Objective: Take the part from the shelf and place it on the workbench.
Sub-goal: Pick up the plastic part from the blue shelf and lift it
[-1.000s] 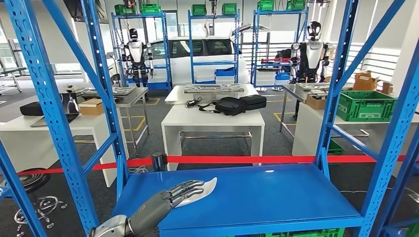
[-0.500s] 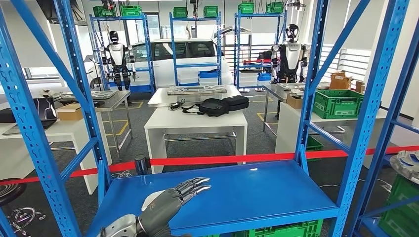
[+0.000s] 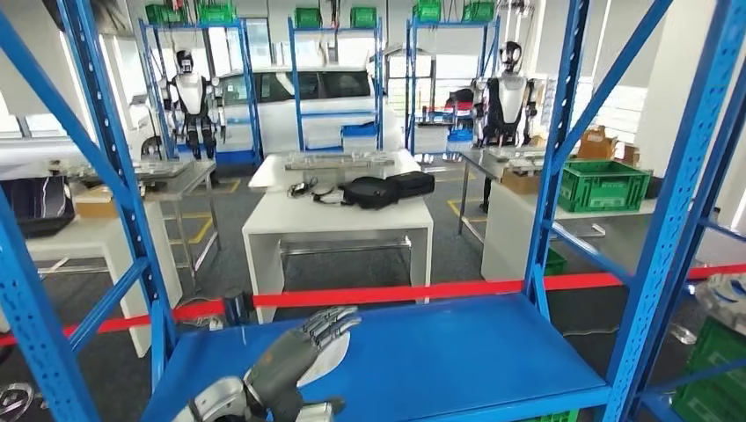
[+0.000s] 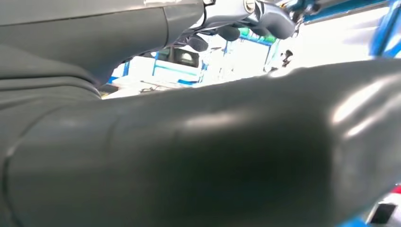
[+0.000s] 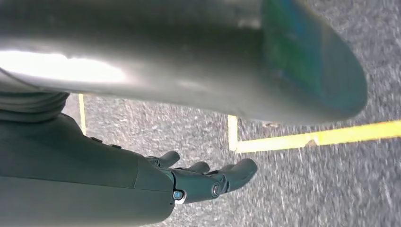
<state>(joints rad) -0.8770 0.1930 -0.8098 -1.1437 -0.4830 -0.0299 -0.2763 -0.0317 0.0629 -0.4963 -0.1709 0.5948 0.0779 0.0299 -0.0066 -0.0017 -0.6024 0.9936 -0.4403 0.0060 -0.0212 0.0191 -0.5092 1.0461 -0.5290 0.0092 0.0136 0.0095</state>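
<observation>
Low on the left of the head view, my left hand (image 3: 295,360) is over the near left of the blue shelf (image 3: 457,360). It holds the part (image 3: 327,362), a flat pale silver piece that shows under the stretched fingers. The left wrist view is close up on the thick grey thumb (image 4: 213,156), with the dark fingertips (image 4: 274,21) beyond it against the bright room. My right hand (image 5: 198,182) hangs over the grey floor with nothing in it, its fingers loosely apart.
Blue uprights (image 3: 550,149) and slanted braces frame the shelf on both sides. A red tape (image 3: 396,292) runs behind it. Beyond stand a white table (image 3: 339,215) with a black bag, other robots and a white car. A green crate (image 3: 721,352) sits at the far right.
The camera has swung right, so the whole scene has slid left. My left hand has drawn back and lifted a little, and the part now shows beneath the fingers rather than beyond them.
</observation>
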